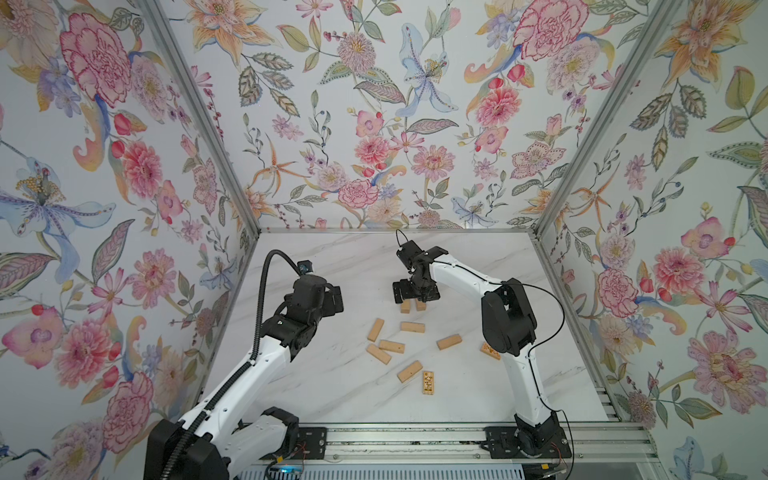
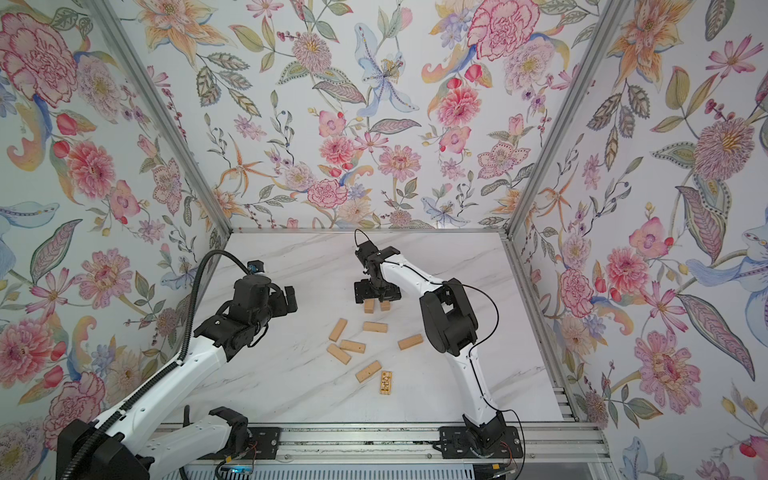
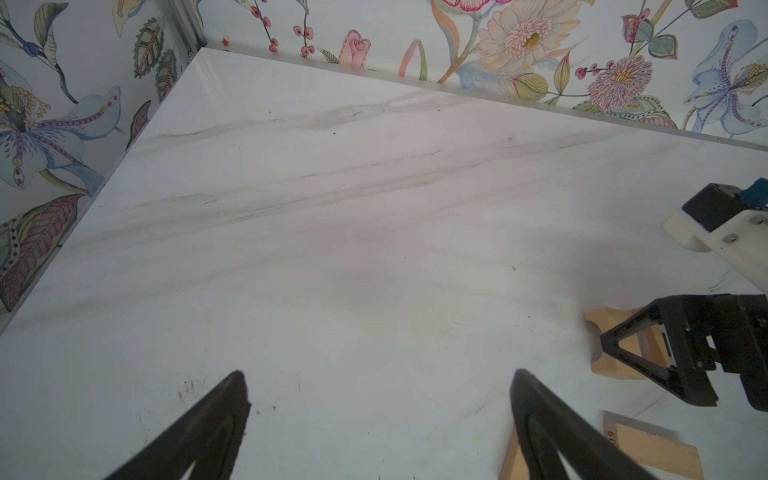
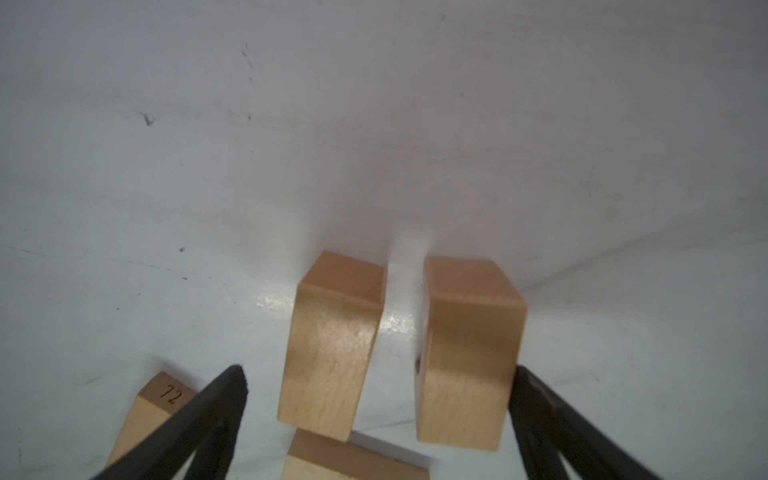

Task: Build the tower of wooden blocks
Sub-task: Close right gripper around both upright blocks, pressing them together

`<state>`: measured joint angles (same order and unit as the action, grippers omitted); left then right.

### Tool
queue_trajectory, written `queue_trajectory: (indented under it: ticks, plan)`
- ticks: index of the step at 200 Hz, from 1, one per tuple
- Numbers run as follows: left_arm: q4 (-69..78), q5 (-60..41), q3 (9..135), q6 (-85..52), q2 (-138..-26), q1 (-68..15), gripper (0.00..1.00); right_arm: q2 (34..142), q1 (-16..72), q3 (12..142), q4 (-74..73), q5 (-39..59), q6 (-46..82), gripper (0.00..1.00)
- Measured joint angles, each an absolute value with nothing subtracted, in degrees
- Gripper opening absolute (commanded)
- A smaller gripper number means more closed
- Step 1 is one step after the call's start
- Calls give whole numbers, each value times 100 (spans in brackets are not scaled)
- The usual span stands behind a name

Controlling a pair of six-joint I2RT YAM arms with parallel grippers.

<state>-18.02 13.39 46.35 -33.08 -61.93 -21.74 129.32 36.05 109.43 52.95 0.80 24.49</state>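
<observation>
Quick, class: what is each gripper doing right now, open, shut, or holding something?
Left gripper: open, holding nothing.
Right gripper: open, jaws astride two side-by-side wood blocks, not clamped on them.

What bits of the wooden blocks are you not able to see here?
- Two side-by-side light-tan wooden blocks: far ends hidden under the right claw in both top views.
- Orange-brown engraved block: half behind the right arm's black elbow in a top view.
- Other engraved block: pattern too small to read.
</observation>
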Motion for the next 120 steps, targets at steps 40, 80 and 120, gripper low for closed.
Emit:
queue_trajectory:
  ticks: [40, 80, 120]
  plan:
    - [-1782, 1216, 4635, -3205, -6195, -2060, 99, 12973, 3627, 10962, 5406, -56, 2453, 99]
    - [-1782, 1131, 4635, -3124, -6200, -1979, 99, 13107, 3632, 10962, 5474, -80, 2480, 95]
    - [-1785, 1066, 4635, -3079, -6200, -1911, 99, 13170, 3632, 10967, 5487, -93, 2530, 83]
